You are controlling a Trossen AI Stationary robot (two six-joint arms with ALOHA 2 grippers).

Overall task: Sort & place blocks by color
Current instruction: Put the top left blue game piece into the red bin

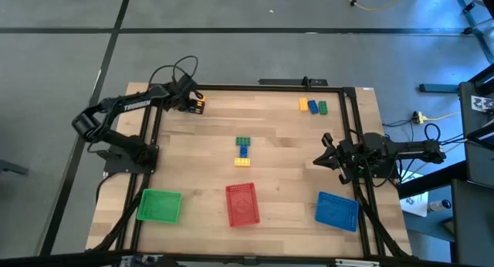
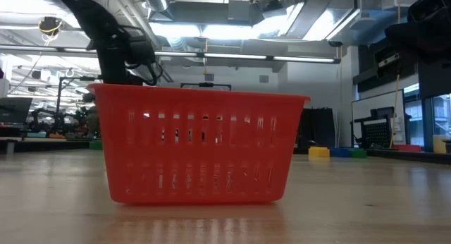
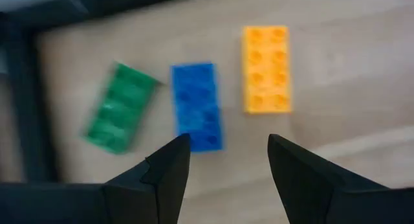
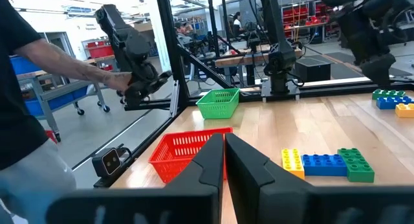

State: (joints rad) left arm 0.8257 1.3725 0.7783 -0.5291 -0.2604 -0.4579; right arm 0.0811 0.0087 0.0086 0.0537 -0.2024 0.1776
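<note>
Left wrist view: left gripper [image 3: 226,160] open, seemingly empty

1. High view: straight down over the whole table [image 1: 208,136].
2. Low view: table-level, close behind the red tray [image 2: 201,149].
3. Wrist views: forward past own fingers; right wrist shares that tray.

Bright ceiling lights [image 2: 232,29] flood the room from above in the low view, and their glare washes out the strips overhead. The wooden table [image 2: 366,202] carries a soft sheen below the red tray [image 2: 201,149]. From above, the table [image 1: 278,143] is evenly lit with faint shadows. In the left wrist view the green brick [image 3: 119,107] and blue brick [image 3: 197,106] are blurred.
</note>
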